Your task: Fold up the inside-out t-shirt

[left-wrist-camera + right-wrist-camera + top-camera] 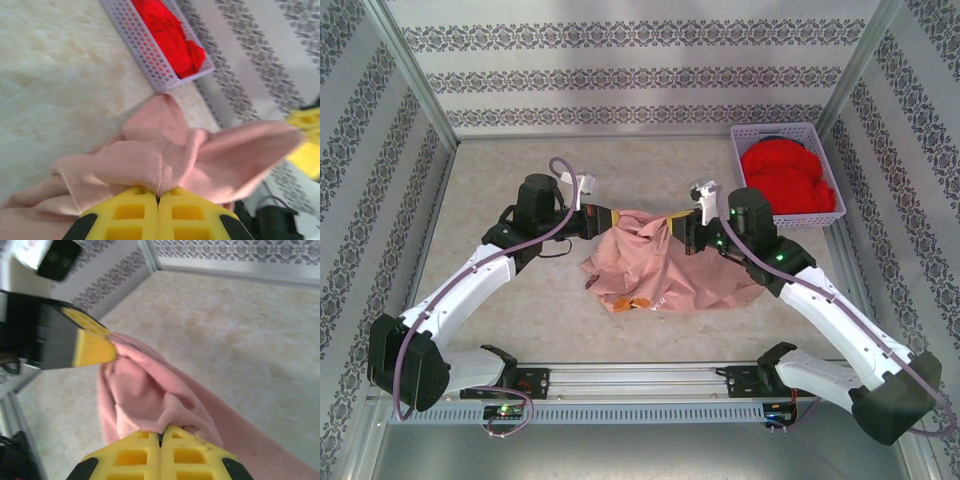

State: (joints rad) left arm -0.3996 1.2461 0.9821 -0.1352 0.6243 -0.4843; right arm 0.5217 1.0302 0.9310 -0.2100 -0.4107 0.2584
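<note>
Inside-out t-shirt (670,270) tight in left claw (610,218) and right claw (677,226); basket (737,160) of red cloth (785,172) beyond.

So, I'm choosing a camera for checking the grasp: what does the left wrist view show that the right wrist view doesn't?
Left wrist view: the lavender basket holding the red garment, next to the patterned wall.
Right wrist view: the metal corner post at the table's far edge.
Both: the pink t-shirt stretched between the left pincer and the right pincer, each shut on its fabric.
</note>
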